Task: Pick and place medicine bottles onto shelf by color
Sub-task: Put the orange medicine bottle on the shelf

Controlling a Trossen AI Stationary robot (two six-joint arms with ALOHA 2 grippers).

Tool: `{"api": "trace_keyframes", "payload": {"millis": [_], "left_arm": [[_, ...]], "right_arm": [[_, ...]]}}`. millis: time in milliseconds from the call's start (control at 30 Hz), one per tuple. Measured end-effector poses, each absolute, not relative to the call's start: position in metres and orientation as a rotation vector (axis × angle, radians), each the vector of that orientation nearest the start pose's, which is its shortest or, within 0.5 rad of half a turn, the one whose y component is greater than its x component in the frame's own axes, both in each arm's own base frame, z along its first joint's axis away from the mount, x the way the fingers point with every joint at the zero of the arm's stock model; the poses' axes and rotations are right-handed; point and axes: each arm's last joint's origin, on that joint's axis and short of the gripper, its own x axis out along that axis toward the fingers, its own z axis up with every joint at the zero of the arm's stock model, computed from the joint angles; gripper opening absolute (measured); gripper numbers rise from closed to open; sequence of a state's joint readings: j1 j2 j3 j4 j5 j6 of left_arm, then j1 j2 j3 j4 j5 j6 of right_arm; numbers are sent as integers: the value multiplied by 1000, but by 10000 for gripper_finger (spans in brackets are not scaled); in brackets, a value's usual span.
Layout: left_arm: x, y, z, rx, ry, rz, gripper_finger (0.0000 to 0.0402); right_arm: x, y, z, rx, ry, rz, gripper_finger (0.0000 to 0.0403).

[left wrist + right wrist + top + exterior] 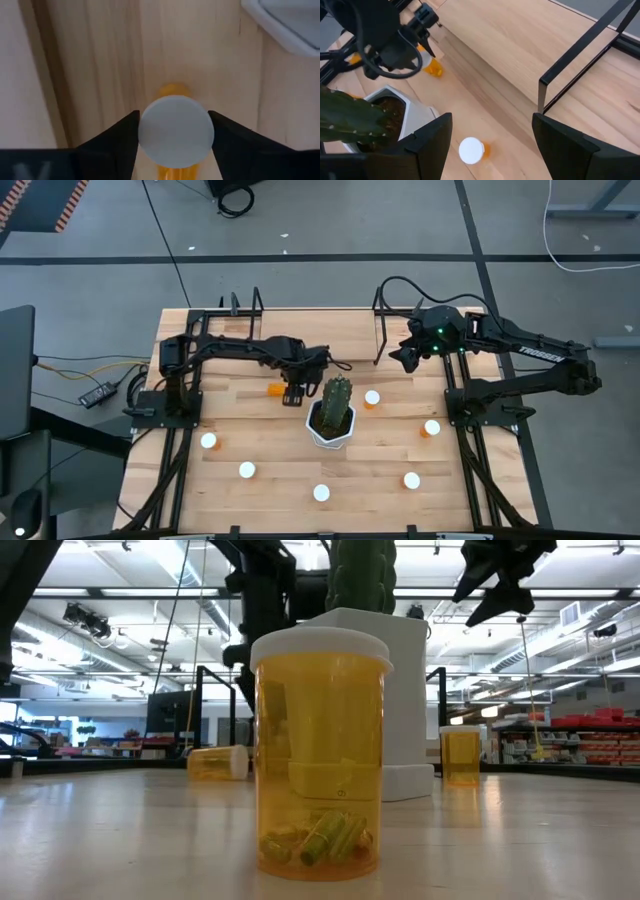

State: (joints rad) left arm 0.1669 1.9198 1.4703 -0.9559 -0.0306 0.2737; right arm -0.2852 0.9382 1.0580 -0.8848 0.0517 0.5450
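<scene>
Bottle (175, 131) between left fingers (117, 137)

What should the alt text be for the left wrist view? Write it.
The left gripper has its two dark fingers on either side of the white cap of an orange medicine bottle standing on the light-wood table. A corner of the white pot shows at the picture's edge.
</scene>
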Motion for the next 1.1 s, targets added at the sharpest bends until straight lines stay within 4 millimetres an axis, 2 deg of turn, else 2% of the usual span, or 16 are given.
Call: {"api": "trace_keyframes", "payload": {"millis": [133,300,433,533,667,933,1100], "left_arm": [[373,65,219,148,1390,-18,239],[369,82,234,141,1412,6,222],[359,105,238,112,1468,23,213],[351,122,241,96,1496,33,225],[345,145,248,81,1480,66,237],[327,187,255,87,1467,94,216],[310,223,256,23,1418,196,234]], "right_arm": [[162,-49,338,582,664,-514,282],[162,-49,338,562,669,-506,282],[162,-49,338,551,672,-503,282],[162,-49,338,551,672,-502,282],[162,-49,338,556,670,-504,282],[162,-49,338,574,666,-511,282],[162,-49,338,610,658,-524,282]]}}
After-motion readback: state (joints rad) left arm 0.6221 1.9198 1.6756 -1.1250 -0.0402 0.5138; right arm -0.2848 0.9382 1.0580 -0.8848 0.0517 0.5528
